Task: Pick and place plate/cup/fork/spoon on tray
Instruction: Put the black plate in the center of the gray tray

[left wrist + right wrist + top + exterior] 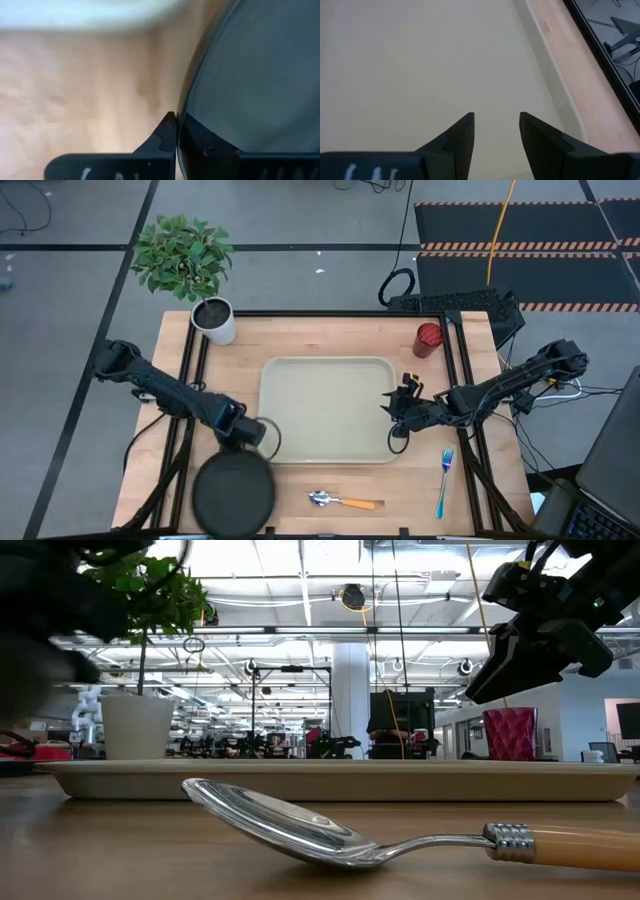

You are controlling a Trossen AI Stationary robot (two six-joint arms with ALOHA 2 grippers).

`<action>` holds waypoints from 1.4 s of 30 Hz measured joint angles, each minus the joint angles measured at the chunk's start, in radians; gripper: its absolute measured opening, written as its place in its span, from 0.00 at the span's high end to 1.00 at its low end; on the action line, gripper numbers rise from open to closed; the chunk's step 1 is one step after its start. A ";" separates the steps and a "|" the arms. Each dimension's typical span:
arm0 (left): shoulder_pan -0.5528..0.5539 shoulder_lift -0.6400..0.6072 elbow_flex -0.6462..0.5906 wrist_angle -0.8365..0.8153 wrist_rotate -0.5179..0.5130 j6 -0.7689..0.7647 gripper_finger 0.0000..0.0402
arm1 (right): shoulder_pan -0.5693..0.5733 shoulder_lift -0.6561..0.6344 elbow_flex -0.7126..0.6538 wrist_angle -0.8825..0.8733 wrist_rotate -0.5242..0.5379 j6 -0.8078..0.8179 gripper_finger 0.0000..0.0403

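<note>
Overhead, straight down on whole table, level at tabletop beside spoon, wrist views close over plate, tray, shared with overhead

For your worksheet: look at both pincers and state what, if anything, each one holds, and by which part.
The left pincer is shut on the black plate, gripping its rim on the edge nearest the tray. The right pincer is open above the tray and holds nothing.

Wooden table bears tray, spoon, fork, cup, pot.
</note>
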 joint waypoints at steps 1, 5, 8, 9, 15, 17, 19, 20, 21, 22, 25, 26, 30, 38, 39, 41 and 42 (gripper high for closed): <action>0.015 -0.008 0.006 0.000 -0.023 -0.037 0.99 | 0.000 0.000 0.000 0.000 0.000 0.000 0.63; 0.080 -0.020 0.023 0.001 -0.043 -0.167 0.99 | 0.000 0.000 0.000 0.000 0.000 0.001 0.63; 0.126 -0.021 0.026 0.006 -0.047 -0.268 0.99 | 0.000 0.000 0.000 0.000 0.000 0.001 0.63; 0.141 -0.021 0.026 0.015 -0.047 -0.290 0.99 | 0.000 0.000 0.000 0.002 0.001 0.001 0.63; 0.241 -0.021 0.026 0.097 -0.011 -0.335 0.99 | 0.000 0.000 0.000 0.005 0.001 0.001 0.63; 0.289 -0.021 0.027 0.133 -0.005 -0.348 0.99 | 0.000 0.000 0.000 0.005 0.001 0.001 0.63; 0.341 -0.021 0.027 0.152 -0.004 -0.338 0.99 | 0.000 0.000 0.000 0.013 0.001 0.001 0.63; 0.372 -0.021 0.027 0.152 0.009 -0.318 0.99 | 0.000 0.000 0.000 0.018 0.001 0.001 0.63; 0.404 -0.021 0.027 0.151 0.027 -0.296 0.99 | 0.000 0.000 0.000 0.024 0.001 0.001 0.63; 0.437 -0.021 0.027 0.147 0.041 -0.277 0.99 | 0.000 0.000 0.000 0.031 0.001 0.001 0.63; 0.533 -0.021 0.027 0.134 0.046 -0.222 0.99 | 0.002 0.000 0.000 0.056 0.000 -0.009 0.63; 0.565 -0.021 0.027 0.128 0.046 -0.205 0.99 | 0.002 0.000 0.000 0.066 0.001 -0.019 0.63; 0.665 -0.021 0.027 0.110 0.045 -0.156 0.99 | 0.002 0.000 0.000 0.079 0.002 -0.055 0.63; 0.728 -0.010 0.027 0.126 0.033 -0.118 0.99 | 0.002 0.000 0.000 0.100 0.008 -0.067 0.63; 0.728 -0.010 0.027 0.128 0.027 -0.117 0.99 | 0.002 0.000 0.000 0.115 0.009 -0.077 0.63; 0.724 -0.010 0.028 0.125 0.009 -0.115 0.99 | 0.002 0.000 0.000 0.150 0.020 -0.097 0.63; 0.722 -0.010 0.030 0.124 -0.003 -0.115 0.99 | 0.002 0.000 0.000 0.168 0.030 -0.107 0.63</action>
